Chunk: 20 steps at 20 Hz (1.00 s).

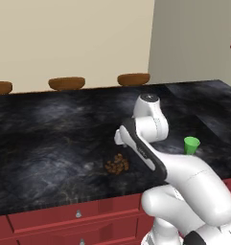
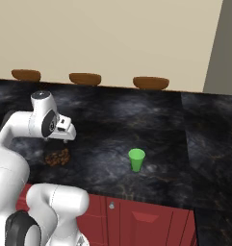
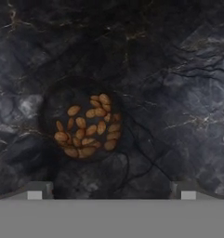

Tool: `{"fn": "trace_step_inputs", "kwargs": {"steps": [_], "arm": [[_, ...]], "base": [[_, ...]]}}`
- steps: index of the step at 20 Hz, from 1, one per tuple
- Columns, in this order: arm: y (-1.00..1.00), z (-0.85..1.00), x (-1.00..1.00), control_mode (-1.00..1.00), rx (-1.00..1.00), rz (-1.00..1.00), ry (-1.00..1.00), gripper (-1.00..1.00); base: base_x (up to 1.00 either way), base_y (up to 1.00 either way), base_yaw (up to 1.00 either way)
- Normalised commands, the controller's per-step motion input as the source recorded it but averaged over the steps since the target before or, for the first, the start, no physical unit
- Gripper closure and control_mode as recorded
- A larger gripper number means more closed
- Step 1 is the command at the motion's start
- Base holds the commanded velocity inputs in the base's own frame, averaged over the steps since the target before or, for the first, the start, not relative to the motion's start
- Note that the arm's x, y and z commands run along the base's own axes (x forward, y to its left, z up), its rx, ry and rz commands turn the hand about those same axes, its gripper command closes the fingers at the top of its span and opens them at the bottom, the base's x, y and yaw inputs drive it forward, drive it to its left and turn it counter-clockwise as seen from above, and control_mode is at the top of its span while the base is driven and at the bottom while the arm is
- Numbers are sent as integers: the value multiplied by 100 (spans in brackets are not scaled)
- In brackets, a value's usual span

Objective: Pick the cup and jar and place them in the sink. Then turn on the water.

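The jar [image 3: 85,125], clear glass with brown lumpy pieces inside, stands on the dark marble counter [image 1: 50,134] near its front edge. In the hand view it sits above and slightly left of the midline between my fingertips. My gripper [image 3: 111,193] hovers over it, open, with nothing between the fingers; from the base it shows just above the jar [image 1: 117,165], gripper [image 2: 64,139] pointing down. The small green cup [image 1: 191,145] stands upright to the right of the arm, apart from the jar [image 2: 57,157], cup [image 2: 136,159]. The sink and the water are out of view.
Three brown chair backs show beyond the counter's back edge against the beige wall. Red drawers [image 1: 78,217] run below the front edge. A seam [image 2: 185,144] splits the counter on the right.
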Motion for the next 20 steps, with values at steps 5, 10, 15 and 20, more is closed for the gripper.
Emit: {"fn": "trace_step_inputs", "kwargs": {"steps": [5,10,15,20], "arm": [[6,-18,27,-100,0,-1,0,-100],[16,-13,7,-100,0,-1,0,-100],[0,-7,0,-100,0,0,0,-100],[0,-8,0,-100,0,0,0,-100]], "base": [[0,0,0],[0,0,0],[0,0,0],[0,0,0]]}}
